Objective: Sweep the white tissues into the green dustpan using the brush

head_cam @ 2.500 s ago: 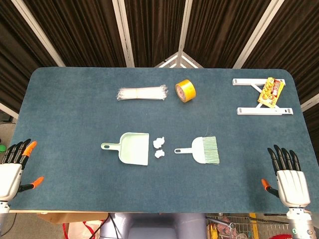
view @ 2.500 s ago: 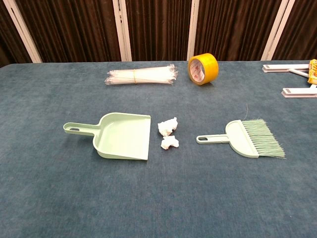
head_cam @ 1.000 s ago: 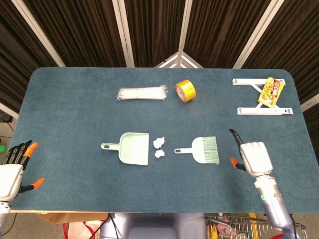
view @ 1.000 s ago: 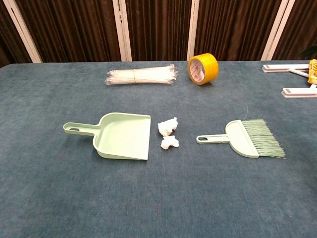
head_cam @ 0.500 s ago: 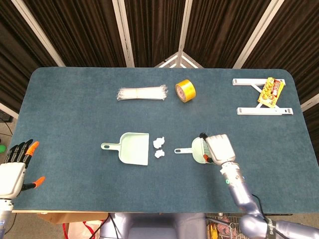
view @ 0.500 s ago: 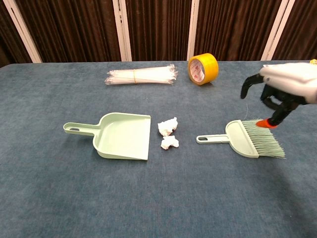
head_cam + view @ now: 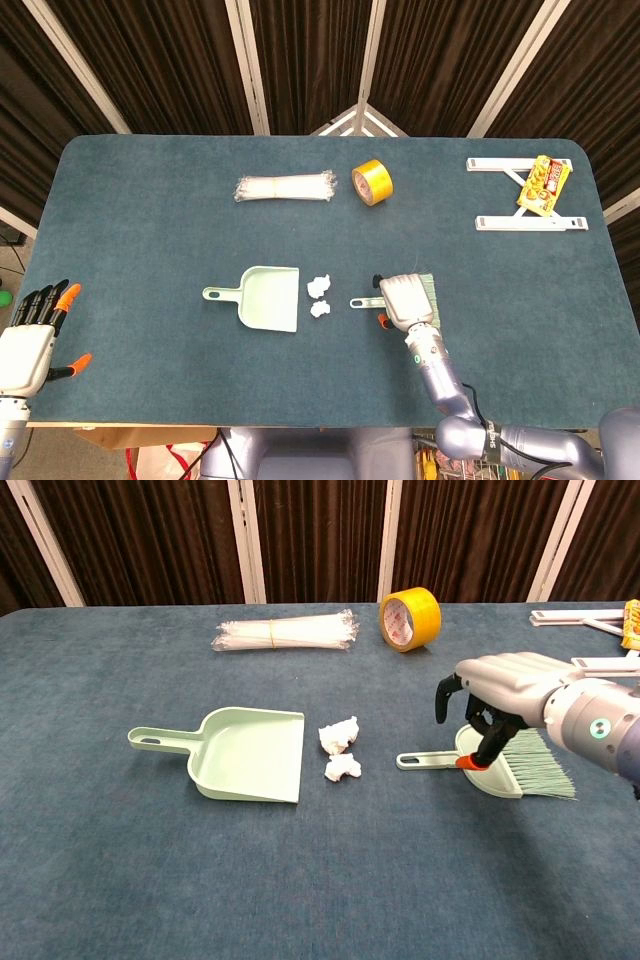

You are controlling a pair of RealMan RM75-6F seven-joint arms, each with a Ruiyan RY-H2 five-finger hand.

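Right hand (image 7: 500, 695): white-backed, palm down, dark fingers (image 7: 443, 697) curled downward, holding nothing. Left hand (image 7: 28, 340): white-backed, fingers spread apart, at near left edge.

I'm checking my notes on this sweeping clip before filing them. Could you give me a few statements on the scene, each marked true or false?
1. The right hand is above the brush. True.
2. The white tissues lie inside the green dustpan. False: they lie on the table beside its open edge.
3. The left hand holds the dustpan's handle. False: it is at the table's near left edge, holding nothing.
4. The yellow tape roll stands beyond the brush. True.
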